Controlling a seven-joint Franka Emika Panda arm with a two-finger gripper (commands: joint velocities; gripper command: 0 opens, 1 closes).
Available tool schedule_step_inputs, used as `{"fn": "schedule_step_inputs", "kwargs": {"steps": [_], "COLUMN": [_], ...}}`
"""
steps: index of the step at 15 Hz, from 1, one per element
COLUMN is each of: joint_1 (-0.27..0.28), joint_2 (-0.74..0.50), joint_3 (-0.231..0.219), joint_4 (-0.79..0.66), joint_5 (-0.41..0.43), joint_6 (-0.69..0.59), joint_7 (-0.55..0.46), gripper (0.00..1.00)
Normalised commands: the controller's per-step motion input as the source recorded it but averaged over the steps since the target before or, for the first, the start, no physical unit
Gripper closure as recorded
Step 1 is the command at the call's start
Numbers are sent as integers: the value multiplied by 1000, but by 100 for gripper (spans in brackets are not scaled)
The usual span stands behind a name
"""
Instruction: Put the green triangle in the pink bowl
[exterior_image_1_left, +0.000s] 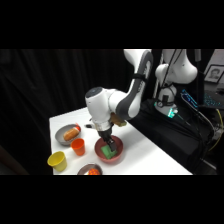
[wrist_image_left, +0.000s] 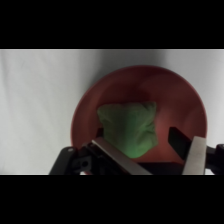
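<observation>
**Green triangle inside pink bowl, end effector above it**

1. Task items. One green triangle (exterior_image_1_left: 107, 151) lies inside one pink bowl (exterior_image_1_left: 109, 150). In the wrist view the green triangle (wrist_image_left: 129, 128) rests on the floor of the pink bowl (wrist_image_left: 185, 95), roughly at its centre, with the bowl's inner wall visible on its left, right and far sides.

2. End effector. One end effector (exterior_image_1_left: 108, 145) reaches down from above into the mouth of the pink bowl. In the wrist view the end effector (wrist_image_left: 150, 152) has its two fingers spread apart, one on each side of the green triangle. The near edge of the block sits in the gap between them. Whether either finger touches the block cannot be told. Nothing is pinched.

3. Other items on the bench (exterior_image_1_left: 150, 160), counted:
   - Two grey metal bowls. One metal bowl (exterior_image_1_left: 67, 134) sits near the far left corner and holds an orange food piece (exterior_image_1_left: 72, 132). The second metal bowl (exterior_image_1_left: 90, 170) sits at the near edge, also with orange contents.
   - One orange cup (exterior_image_1_left: 78, 146), just left of the pink bowl.
   - One yellow cup (exterior_image_1_left: 57, 160), at the near left edge.

4. Arm. One white arm (exterior_image_1_left: 125, 100) extends from the upper right over the bench.
</observation>
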Motion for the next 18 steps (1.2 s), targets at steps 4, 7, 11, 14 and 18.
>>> {"fn": "schedule_step_inputs", "kwargs": {"steps": [4, 7, 11, 14, 18], "joint_1": [-16, 0, 22, 27, 20], "joint_2": [-408, -421, -438, -387, -354], "joint_3": [15, 9, 6, 10, 12], "joint_4": [-172, -191, -207, -166, -146], "joint_5": [95, 82, 54, 49, 54], "joint_6": [-202, -235, -238, -204, -149], "joint_7": [5, 26, 57, 67, 53], "gripper": [0, 0, 0, 0, 0]}}
